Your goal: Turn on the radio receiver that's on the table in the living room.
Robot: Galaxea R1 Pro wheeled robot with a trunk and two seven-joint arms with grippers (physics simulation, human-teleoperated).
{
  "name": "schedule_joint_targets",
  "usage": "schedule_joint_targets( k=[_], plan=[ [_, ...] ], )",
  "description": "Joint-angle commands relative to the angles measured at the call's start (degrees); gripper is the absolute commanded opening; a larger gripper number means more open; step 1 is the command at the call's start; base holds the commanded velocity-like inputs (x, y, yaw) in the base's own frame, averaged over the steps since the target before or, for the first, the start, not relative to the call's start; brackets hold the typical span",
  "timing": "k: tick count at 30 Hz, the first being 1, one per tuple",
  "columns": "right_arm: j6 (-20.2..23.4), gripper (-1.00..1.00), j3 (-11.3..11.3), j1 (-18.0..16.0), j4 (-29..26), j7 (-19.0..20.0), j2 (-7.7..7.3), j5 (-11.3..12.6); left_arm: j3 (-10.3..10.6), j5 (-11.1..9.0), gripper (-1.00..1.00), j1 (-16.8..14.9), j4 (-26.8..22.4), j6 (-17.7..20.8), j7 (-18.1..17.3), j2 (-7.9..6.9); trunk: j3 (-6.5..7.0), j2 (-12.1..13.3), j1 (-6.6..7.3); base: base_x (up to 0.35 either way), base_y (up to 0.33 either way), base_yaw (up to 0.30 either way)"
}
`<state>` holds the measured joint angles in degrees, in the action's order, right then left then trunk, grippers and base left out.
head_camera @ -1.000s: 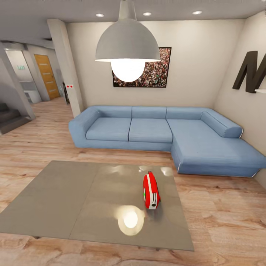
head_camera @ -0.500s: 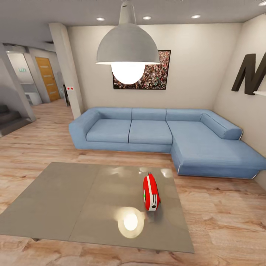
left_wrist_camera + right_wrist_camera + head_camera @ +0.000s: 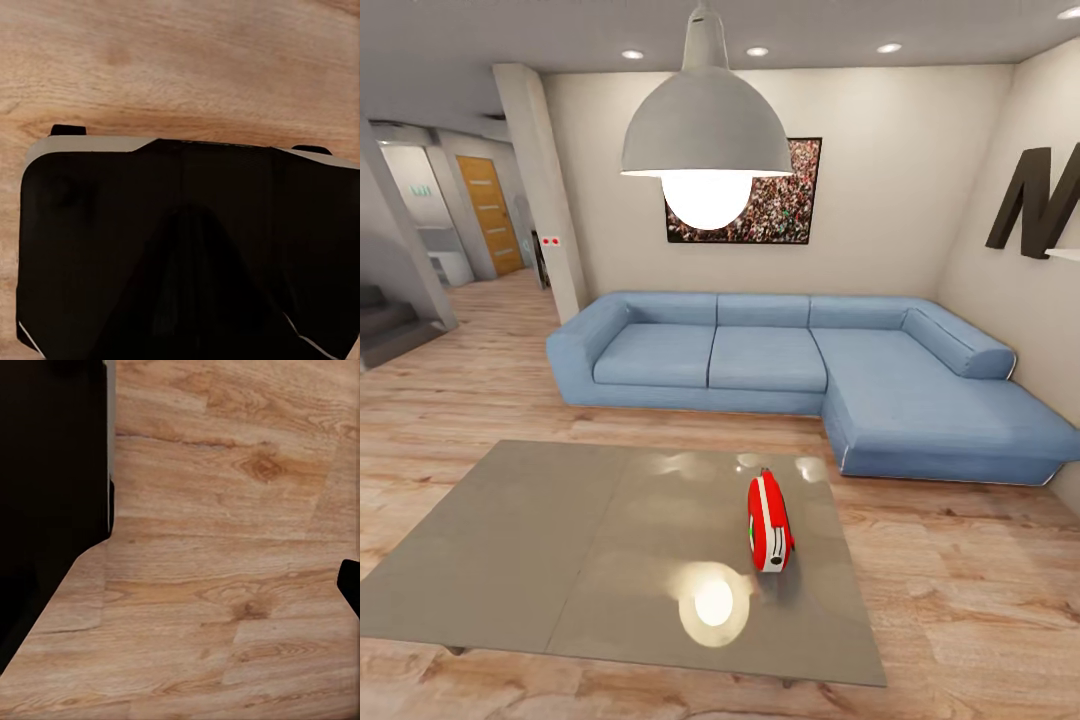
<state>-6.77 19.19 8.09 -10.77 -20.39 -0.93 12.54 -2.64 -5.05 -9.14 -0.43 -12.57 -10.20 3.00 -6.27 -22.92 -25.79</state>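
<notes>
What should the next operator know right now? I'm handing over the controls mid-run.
Grippers: the wrist views look down at the wood floor; open or shut cannot be told.
Things: the radio receiver stands on the table, on its right panel, in front of the blue sofa.
Done: robot faces the table.
Left: close in, reach the radio, switch it on.

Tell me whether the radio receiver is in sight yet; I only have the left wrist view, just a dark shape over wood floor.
Observer: Yes. In the head view the radio receiver sits on the table, on its right panel.
Operator: Which way does it face?
Observer: Its green dot is on the side turned toward the table's left panel.
Operator: What lies beyond the table?
Observer: A blue L-shaped sofa against the far wall, with wood floor between it and the table.
</notes>
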Motion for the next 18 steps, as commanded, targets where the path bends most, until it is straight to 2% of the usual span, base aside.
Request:
schedule_joint_targets(
  k=[1,18],
  plan=[
    [0.00,1.00,0.02,0.00,0.02,0.00,-0.04,-0.02,0.00,0.02,-1.00,0.00,0.00,0.02,0.00,-0.07,0.00,0.00,0.00,0.000,0.000,0.000],
    [0.01,1.00,-0.02,0.00,0.05,0.00,0.02,-0.13,0.00,0.05,-1.00,0.00,-0.01,0.08,0.00,-0.19,0.00,0.00,0.00,0.000,0.000,0.000]
  ],
)
